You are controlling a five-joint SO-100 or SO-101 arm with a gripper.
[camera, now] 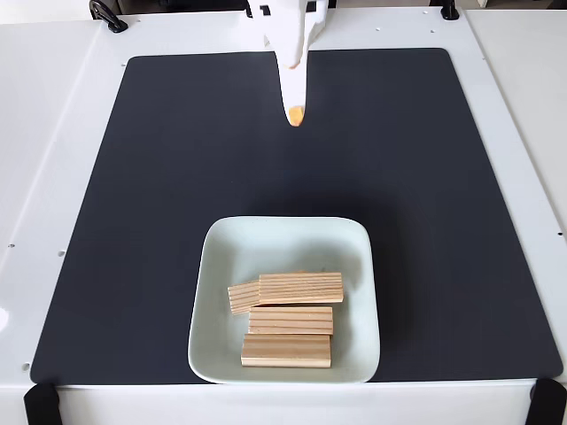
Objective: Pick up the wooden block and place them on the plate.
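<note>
Where blocks lie, plate holds four.

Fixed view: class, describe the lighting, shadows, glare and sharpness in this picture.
In the fixed view the lighting is bright and even; the pale mint-white glossy square plate shows a soft sheen, no harsh glare; the light wooden blocks keep crisp grain lines; the black mat shows only faint shadow; the white gripper with the orange tip is sharp.

arm: white plastic shell | hand: tapered white finger, orange tip
</note>
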